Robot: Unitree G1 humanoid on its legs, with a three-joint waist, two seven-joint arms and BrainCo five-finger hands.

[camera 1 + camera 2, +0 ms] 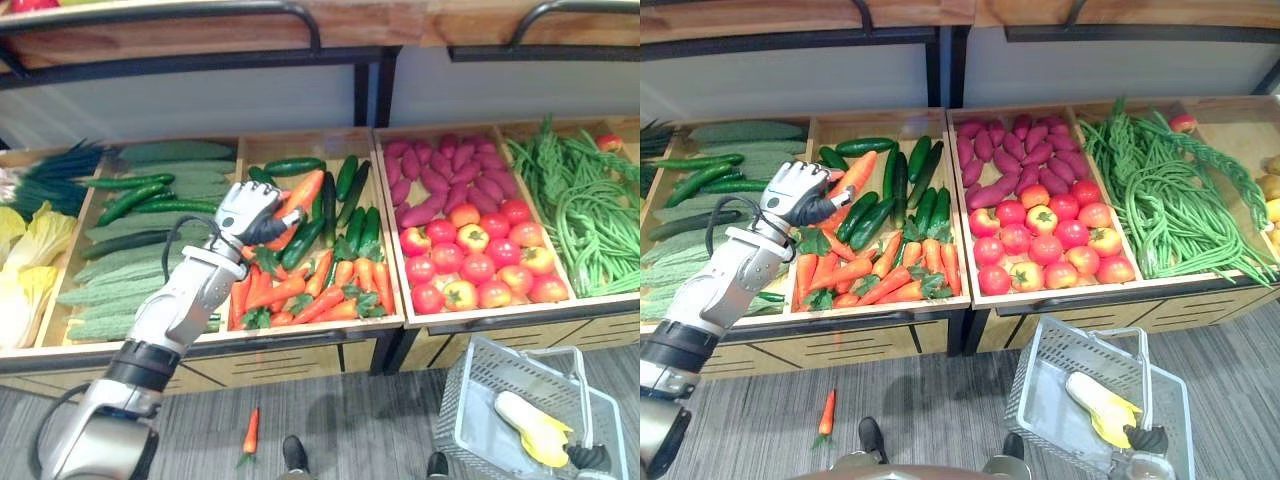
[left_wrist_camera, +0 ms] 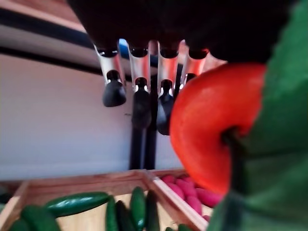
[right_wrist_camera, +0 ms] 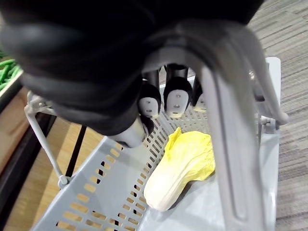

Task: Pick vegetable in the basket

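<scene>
Long orange carrot with a green leafy top (image 1: 303, 192): location?

— In the left hand (image 1: 245, 212), fingers and thumb clenched round it near the leafy end, over the wooden crate (image 1: 300, 333) of carrots and cucumbers. I judge it is held above the pile so it can travel without snagging the others.

— And the receptacle?

— Grey perforated plastic basket (image 1: 468, 400), low and well to the right of the crate, mouth upward. The right hand (image 3: 96, 62) is curled round its handle (image 3: 226, 125), presumably keeping it level to receive the drop. A pale yellow cabbage (image 3: 183, 168) lies inside.

— Deficiencies?

— One small carrot (image 1: 251, 432) lies on the floor below the crate. The grip deserves watching.
</scene>
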